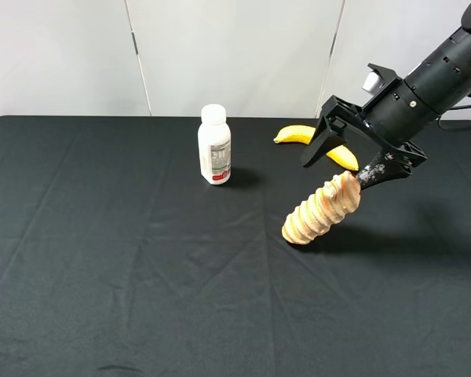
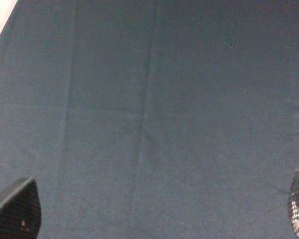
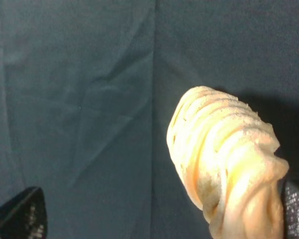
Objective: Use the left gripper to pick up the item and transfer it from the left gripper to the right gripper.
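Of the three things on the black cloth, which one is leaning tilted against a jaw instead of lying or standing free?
The sliced bread loaf: tilted, its top against the right gripper. The banana lies flat; the white bottle stands upright.

My high camera looks down from the front across the black cloth-covered table (image 1: 102, 259) toward the white panel wall (image 1: 235, 55), far enough to take in the tan ridged bread roll (image 1: 322, 210) mid-table. My right wrist camera faces down close over that same roll (image 3: 226, 164), sharing it with the high view. My left wrist camera looks down closely at bare cloth (image 2: 149, 119) only.
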